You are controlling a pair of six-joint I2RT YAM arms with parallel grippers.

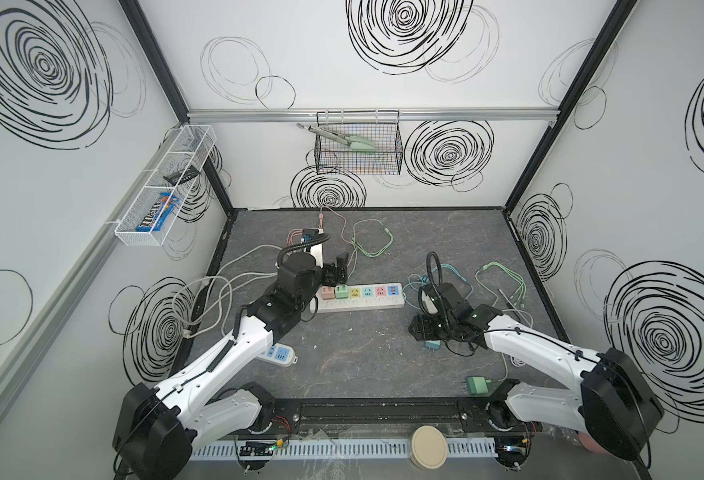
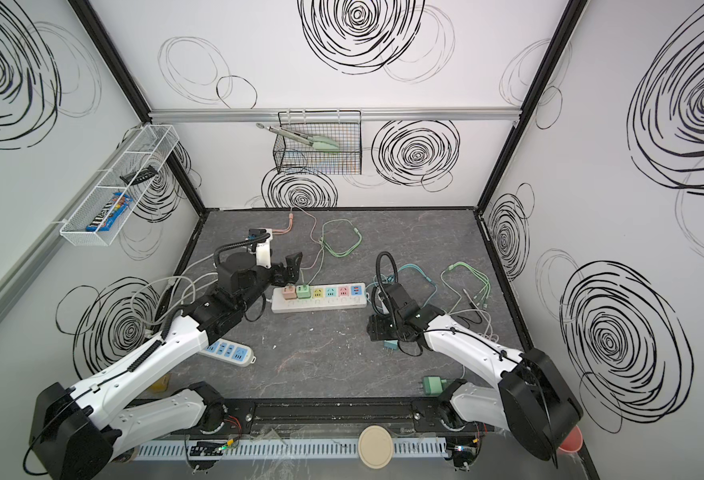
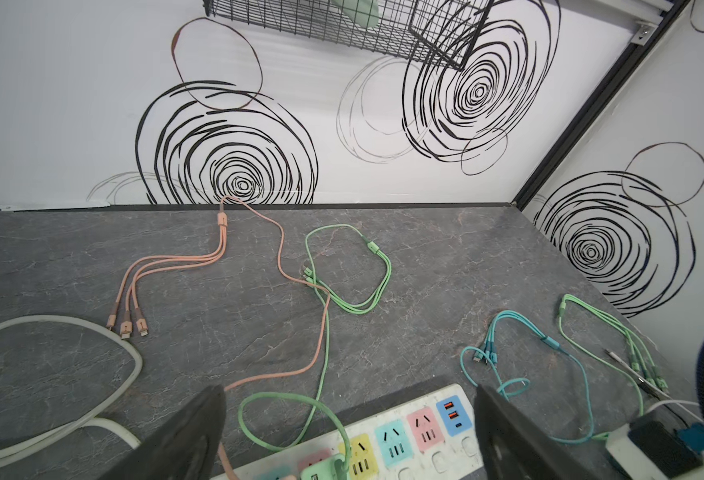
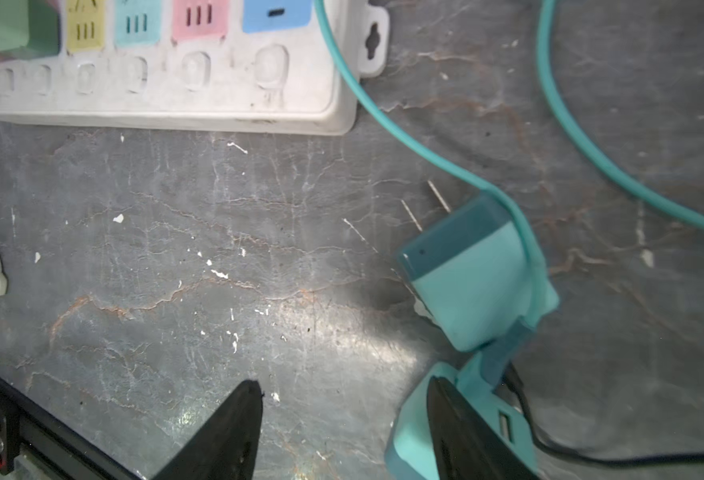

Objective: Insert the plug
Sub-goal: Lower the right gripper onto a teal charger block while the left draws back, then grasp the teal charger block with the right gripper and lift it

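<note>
Prongs point(image 4: 439, 196) of the teal charger plug point(image 4: 474, 270) aimed at the power strip point(image 4: 167, 95); it lay on the table point(image 4: 217, 249) just outside my right end effector point(image 4: 342, 436), which stood spread and empty.

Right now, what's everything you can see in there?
Long power strip: 1, white with coloured sockets, centre
Small power strip: 1, white and blue, front left
Teal plug: 1, teal, right of centre
Green plug: 1, green, front right
Inserted plugs: 2, pink and green, strip's left end
Cables: several, pink, green, teal, grey, strewn around
Wire basket: 1, black, back wall
Mesh basket: 1, white, left wall
Disc: 1, beige, front edge
Left gripper: 1, black, open, near strip's left end
Right gripper: 1, black, open, beside teal plug
</note>
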